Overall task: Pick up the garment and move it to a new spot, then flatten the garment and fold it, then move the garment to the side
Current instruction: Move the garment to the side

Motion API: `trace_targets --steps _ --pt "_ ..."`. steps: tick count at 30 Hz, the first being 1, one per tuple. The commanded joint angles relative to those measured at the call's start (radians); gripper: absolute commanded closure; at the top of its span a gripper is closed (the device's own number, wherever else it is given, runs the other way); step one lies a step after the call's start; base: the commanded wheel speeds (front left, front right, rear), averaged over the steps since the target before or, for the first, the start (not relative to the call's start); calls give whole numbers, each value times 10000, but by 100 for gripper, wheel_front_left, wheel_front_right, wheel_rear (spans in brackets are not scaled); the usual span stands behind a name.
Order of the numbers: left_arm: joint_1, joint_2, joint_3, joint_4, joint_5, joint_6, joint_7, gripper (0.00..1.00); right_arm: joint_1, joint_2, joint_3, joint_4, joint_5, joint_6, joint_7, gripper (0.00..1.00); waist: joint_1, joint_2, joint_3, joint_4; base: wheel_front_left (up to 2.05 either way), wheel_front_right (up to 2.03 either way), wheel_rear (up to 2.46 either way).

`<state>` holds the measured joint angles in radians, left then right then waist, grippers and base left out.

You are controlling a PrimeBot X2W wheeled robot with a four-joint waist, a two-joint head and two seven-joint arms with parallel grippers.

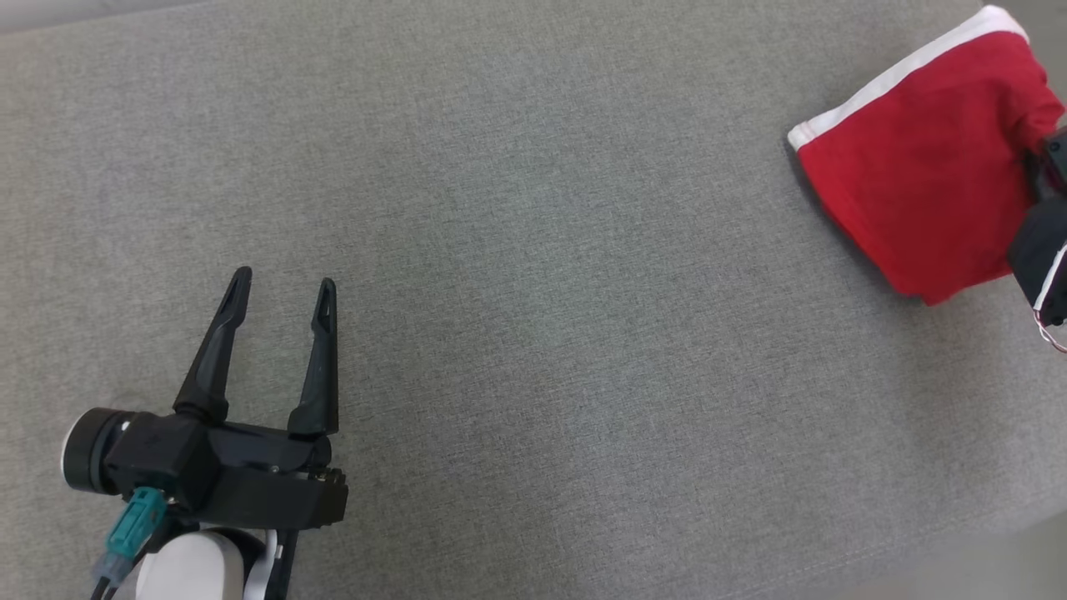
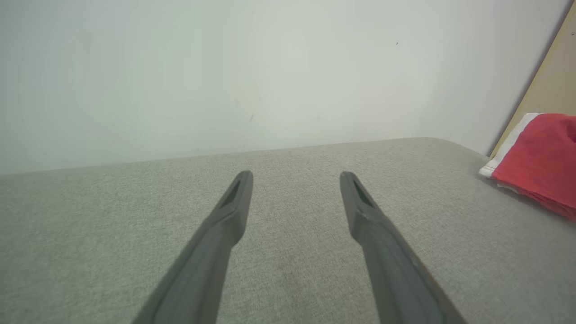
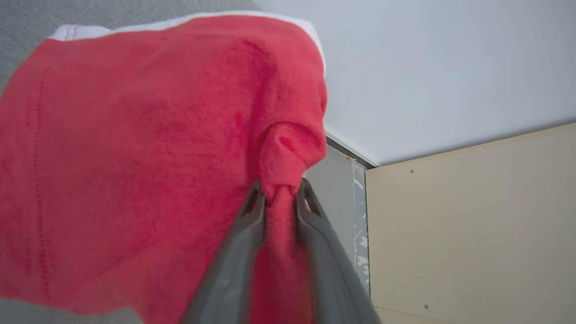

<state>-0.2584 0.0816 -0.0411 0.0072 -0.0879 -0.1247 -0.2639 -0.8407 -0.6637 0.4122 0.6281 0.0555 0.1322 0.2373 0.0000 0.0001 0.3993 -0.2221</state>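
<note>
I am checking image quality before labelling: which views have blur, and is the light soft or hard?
Head view: sharp, soft light, a thin shadow beside the red garment. Left wrist view: the left gripper blurs toward the bottom edge. Right wrist view: the right gripper and the garment in it are blurred.

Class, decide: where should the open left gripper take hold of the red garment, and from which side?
Probably grip the red garment at its white-banded corner, coming from the robot's left: that corner juts leftward, unobstructed, opposite the bunch in the right gripper.
</note>
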Motion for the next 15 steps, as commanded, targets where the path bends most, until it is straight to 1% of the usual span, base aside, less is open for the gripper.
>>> trace_targets --steps 1,7,12,15 --pt "-89 -6 -5 25 105 -36 -7 0 166 82 -108 -45 -66 -31 -56 0 0 -1 -66 69 0 0 0" --pt "123 -98 47 99 35 -16 -8 0 905 529 -1020 -120 -51 -31 -218 0 0 -1 -517 435 0 0 0" --pt "510 -151 223 234 -9 58 -7 0 1828 1143 -1611 -499 204 -31 -631 0 0 -1 -1140 742 0 0 0" --pt "807 -175 377 347 -35 91 -8 0 2414 1755 -1935 -955 479 -31 -1116 0 0 -1 -1548 875 0 0 0"
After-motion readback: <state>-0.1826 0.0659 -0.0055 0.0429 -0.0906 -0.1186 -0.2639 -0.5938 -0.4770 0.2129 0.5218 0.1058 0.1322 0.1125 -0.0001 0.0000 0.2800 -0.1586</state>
